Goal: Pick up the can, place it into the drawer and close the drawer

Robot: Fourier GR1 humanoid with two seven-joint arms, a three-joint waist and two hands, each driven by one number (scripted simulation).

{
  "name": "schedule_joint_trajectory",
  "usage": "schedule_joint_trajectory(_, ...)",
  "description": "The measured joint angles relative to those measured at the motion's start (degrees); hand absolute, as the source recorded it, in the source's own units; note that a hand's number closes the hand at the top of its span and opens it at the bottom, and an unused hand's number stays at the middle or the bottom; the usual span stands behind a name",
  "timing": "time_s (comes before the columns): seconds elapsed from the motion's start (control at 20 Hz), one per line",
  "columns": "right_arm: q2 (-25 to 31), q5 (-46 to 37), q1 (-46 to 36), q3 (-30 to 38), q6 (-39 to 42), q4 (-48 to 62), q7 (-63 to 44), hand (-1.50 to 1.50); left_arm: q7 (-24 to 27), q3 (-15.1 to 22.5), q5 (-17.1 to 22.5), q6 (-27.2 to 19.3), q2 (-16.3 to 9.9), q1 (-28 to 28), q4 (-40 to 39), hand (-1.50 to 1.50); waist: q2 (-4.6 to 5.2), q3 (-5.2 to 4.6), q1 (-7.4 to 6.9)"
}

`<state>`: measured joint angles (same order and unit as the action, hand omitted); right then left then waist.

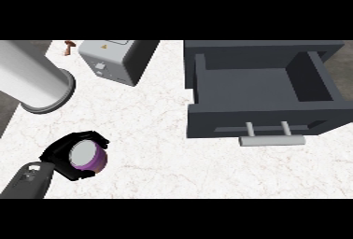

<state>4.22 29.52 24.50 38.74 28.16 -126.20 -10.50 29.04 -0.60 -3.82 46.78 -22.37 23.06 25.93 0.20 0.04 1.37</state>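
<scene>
A purple can (88,156) with a silver lid shows at the lower left of the head view. My left hand (60,158) is curled round it, fingers wrapping its sides. The dark grey drawer (324,84) stands pulled open at the upper right, its inside bare, with a light grey bar handle (271,140) on its front face. The can is well to the left of the drawer. My right hand does not show anywhere.
A large white cylinder (34,79) lies at the upper left. A grey box-shaped appliance (114,58) stands behind it near the counter's back. A small brown object (68,46) sits at the far back left. White marble counter (158,154) spreads between can and drawer.
</scene>
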Motion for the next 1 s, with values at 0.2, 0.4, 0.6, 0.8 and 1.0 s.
schedule_joint_trajectory(0.2, -0.55, 0.41, 0.69, 0.38, 0.64, 0.08, 0.30, -1.50, -2.22, 1.10, 1.37, 2.00, 1.37, 0.81, 0.83, 1.50, -0.05, -0.08, -0.09)
schedule_joint_trajectory(0.4, -0.98, 1.37, 1.70, 0.90, 1.01, -0.47, 0.08, -1.50, -3.51, 2.06, 3.37, 3.52, 2.67, 0.42, 3.40, 1.50, -0.17, -0.12, -0.33)
schedule_joint_trajectory(0.6, -2.00, 1.90, 3.12, 1.48, 1.56, -1.28, 0.30, -1.50, -5.74, 2.24, 6.76, 4.15, 4.53, -0.50, 7.53, 1.50, -0.43, -0.07, -0.86)
schedule_joint_trajectory(0.8, -2.39, 1.90, 3.41, 1.96, 0.87, -1.84, -0.14, -1.50, -6.97, -4.90, 13.74, -5.65, 8.53, -0.43, 8.52, 1.50, -0.58, 0.00, -1.90)
schedule_joint_trajectory(1.0, -2.84, 1.88, 3.86, 2.17, 0.72, -2.44, -0.38, -1.50, -5.71, -11.62, 18.48, -19.45, 13.10, 0.73, 10.09, 1.50, -0.66, 0.04, -2.12)
